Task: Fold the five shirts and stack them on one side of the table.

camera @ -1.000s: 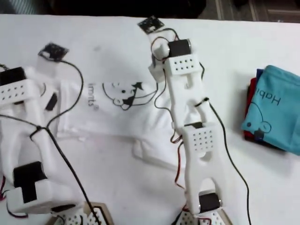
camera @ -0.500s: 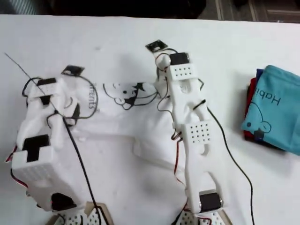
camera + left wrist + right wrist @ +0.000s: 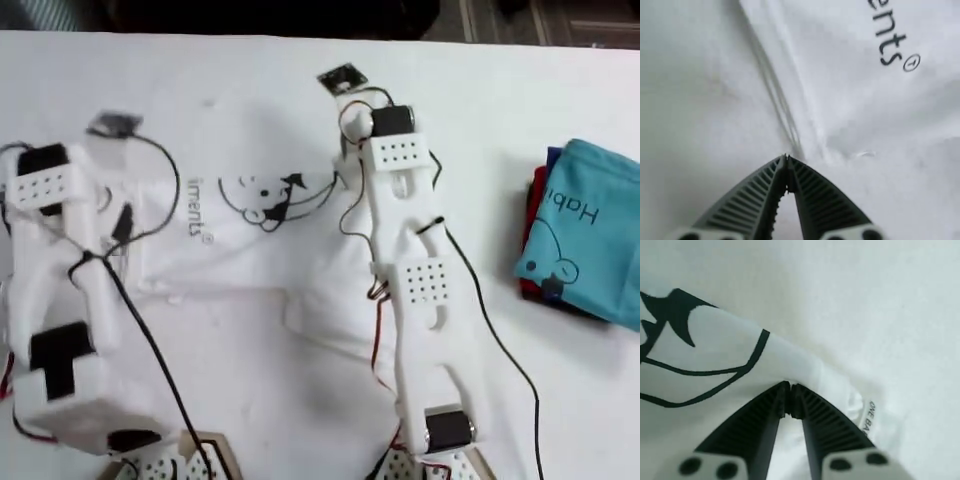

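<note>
White desk (image 3: 250, 70) under us: our white shirt (image 3: 290, 250) lies spread mid-desk, folded stack (image 3: 590, 240) at the right edge. We see left fingers (image 3: 786, 167) and right fingers (image 3: 785, 392) pinched shut on its thin edges; either could slip, skewing the fold.

You have one white shirt (image 3: 270, 240) spread mid-surface, and one stack at the right showing three folded shirts: a teal shirt (image 3: 590, 240), a blue shirt (image 3: 553, 156) and a red shirt (image 3: 535, 195). There are two arms: the left arm (image 3: 60, 300) and the right arm (image 3: 420, 290).

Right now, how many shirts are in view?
4: a white shirt spread in the middle; a teal shirt atop a red shirt and a blue shirt on the right. Others may hide in that stack.
</note>
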`<state>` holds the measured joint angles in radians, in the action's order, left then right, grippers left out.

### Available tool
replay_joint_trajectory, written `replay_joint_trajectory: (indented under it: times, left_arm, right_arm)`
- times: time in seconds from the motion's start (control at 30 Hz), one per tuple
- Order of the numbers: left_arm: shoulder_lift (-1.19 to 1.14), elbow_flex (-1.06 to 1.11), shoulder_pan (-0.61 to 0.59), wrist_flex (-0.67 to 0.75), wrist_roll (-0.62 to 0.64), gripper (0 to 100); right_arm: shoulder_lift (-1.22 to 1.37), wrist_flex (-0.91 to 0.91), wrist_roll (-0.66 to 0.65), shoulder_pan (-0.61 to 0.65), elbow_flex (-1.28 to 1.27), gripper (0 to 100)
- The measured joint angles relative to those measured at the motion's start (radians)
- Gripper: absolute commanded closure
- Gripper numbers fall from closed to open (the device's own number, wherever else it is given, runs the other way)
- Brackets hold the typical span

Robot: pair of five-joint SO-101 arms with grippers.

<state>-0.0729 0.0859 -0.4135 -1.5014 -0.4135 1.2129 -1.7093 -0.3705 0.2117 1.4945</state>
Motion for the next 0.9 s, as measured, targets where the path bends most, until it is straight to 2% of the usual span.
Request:
replay_joint_trajectory:
  times: [0.2,0.43,0.7,0.9]
  left_arm:
    - [0.091,-0.098,-0.049,-0.003,0.078,81]
    - [0.153,-0.137,-0.044,-0.048,0.124,81]
    - [0.279,-0.138,0.101,-0.094,0.103,81]
    - [0.288,-0.138,0.281,-0.094,0.103,80]
  right_arm:
    - [-0.132,-0.008,0.000,0.034,0.005,98.1]
    - [-0.453,-0.009,0.000,0.029,-0.127,98.1]
    - [-1.000,-0.009,0.000,-0.080,-0.626,98.1]
    - [-1.425,-0.009,0.000,-0.258,-1.002,98.1]
